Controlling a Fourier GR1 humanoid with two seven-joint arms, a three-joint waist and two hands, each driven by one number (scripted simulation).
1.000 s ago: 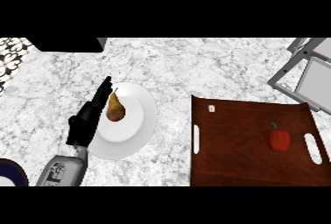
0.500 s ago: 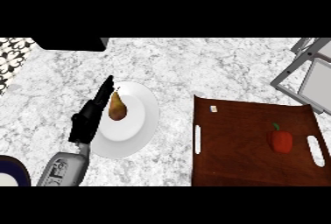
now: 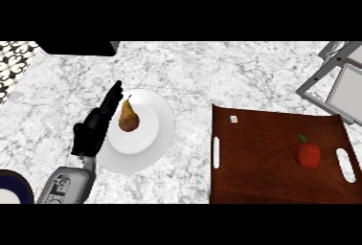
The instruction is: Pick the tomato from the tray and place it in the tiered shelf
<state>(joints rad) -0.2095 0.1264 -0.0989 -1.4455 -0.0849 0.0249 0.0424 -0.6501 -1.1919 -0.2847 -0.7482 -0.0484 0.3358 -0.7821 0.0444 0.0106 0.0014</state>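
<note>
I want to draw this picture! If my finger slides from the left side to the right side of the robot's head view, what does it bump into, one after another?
Dark blue plate → left hand → pear on the white plate → brown tray → red tomato → grey tiered shelf.

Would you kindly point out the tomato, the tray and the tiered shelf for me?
tomato (image 3: 308,154), head view, middle of its red body.
tray (image 3: 262,158), head view, bare brown floor.
tiered shelf (image 3: 322,79), head view, grey frame at right edge.
</note>
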